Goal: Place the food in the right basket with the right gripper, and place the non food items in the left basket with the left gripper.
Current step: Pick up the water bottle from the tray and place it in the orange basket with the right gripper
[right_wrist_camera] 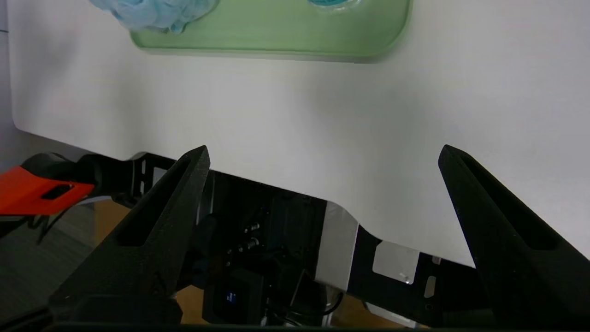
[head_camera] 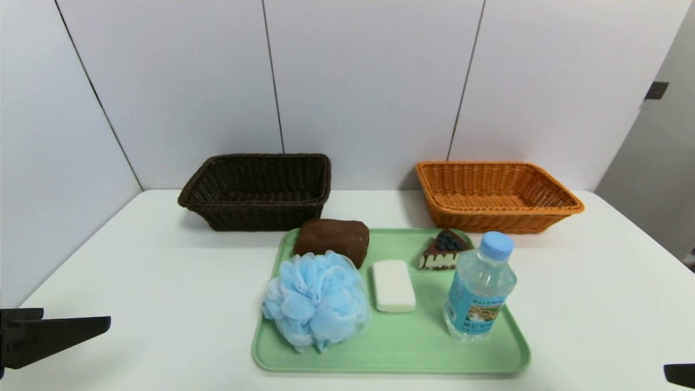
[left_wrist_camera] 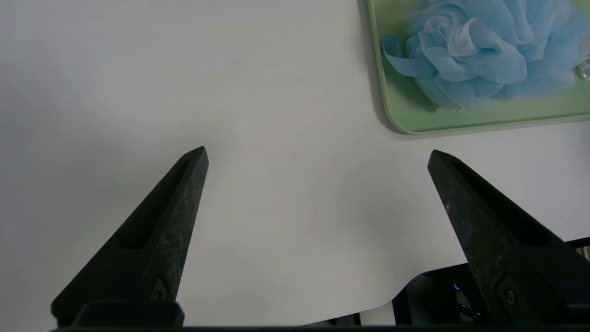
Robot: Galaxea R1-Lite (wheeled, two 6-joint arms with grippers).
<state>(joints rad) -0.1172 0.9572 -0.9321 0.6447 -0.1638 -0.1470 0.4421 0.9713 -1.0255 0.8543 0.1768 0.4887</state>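
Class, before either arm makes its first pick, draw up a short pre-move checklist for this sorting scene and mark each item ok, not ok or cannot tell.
1. Left gripper open, over bare table: ok.
2. Right gripper open, at the table's near edge: ok.
3. Dark brown basket and orange basket hold nothing: ok.
4. Bath pouf, soap bar, rolled towel on the green tray: ok.
5. Water bottle upright: ok.
6. Cake slice apart from the bottle: cannot tell.
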